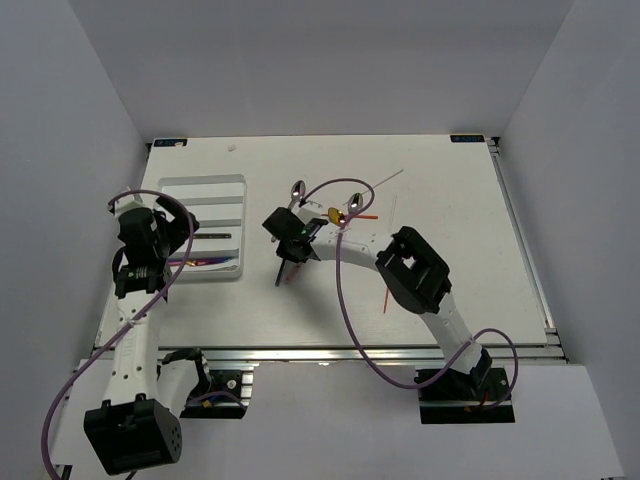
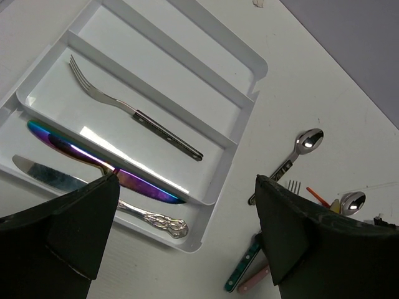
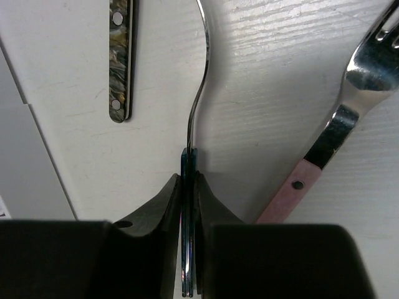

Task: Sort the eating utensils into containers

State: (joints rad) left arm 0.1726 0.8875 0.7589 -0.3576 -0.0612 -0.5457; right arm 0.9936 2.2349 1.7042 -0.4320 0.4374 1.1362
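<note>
Blue-handled piece point(image 3: 189, 163): the right end effector point(image 3: 189, 184) is clamped on it, fingers pressed flat on both sides of the handle just below the metal neck. The neck curves away past the fingertips and the head is out of view, so we can't tell fork from spoon. It sits low over the worktop point(image 3: 280, 62); we can't tell if it has lifted off yet.

Just right of the fingers lies a pink-handled fork point(image 3: 333, 137), close but apart. Ahead and to the left is a marbled handle point(image 3: 120, 62).

The tray point(image 1: 203, 190) is off to this end effector's left. It holds a fork point(image 2: 134, 112) in one slot, and a rainbow knife point(image 2: 75, 148) and a silver knife point(image 2: 149, 218) together in the nearest. The left end effector point(image 2: 186, 187) hangs above that end of the tray, fingers apart, holding nothing.

We judge the grasp made and the carry not begun. The next move calls for a straight lift clear of the pink-handled fork, then a carry left and a turn to line the piece up with a slot matching its kind. We'd watch for the left arm in the way.
</note>
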